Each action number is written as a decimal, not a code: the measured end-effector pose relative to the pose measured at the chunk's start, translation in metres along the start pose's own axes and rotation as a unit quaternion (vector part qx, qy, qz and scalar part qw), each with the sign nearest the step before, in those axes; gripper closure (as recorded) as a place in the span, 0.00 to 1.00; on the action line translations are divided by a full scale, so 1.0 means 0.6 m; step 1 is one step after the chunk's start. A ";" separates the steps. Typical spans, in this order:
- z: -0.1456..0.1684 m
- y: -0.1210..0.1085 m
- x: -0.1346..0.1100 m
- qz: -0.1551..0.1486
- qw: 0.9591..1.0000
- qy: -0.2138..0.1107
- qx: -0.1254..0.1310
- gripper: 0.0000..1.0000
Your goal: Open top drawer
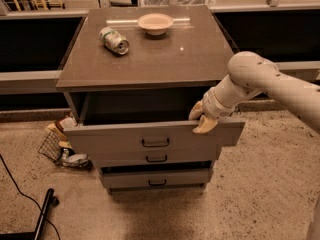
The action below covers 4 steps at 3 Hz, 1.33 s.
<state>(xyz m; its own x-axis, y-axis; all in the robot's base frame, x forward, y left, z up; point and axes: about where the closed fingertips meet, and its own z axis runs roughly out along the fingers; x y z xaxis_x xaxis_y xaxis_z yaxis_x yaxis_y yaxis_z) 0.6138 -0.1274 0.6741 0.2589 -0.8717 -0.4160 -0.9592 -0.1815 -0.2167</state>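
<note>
Wide grey top drawer, standing partly out beneath the brown counter, is pinched at its right upper rim by the beige tool; best pull straight and level, avoiding skew

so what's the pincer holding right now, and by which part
The pincer holds the top drawer by the upper edge of its front panel, toward the right end as seen, not by the dark handle at the centre.
</note>
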 end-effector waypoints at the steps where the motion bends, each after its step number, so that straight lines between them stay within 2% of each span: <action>1: 0.000 0.000 0.000 0.000 1.000 0.000 0.000 0.58; 3: 0.000 0.000 0.000 0.000 1.000 0.000 0.000 0.11; 4: 0.000 0.000 0.000 0.000 1.000 0.000 0.000 0.00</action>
<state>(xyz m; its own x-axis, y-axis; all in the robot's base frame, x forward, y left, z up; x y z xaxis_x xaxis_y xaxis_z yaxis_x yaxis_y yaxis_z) 0.6137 -0.1273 0.6740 0.2589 -0.8717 -0.4161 -0.9593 -0.1817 -0.2162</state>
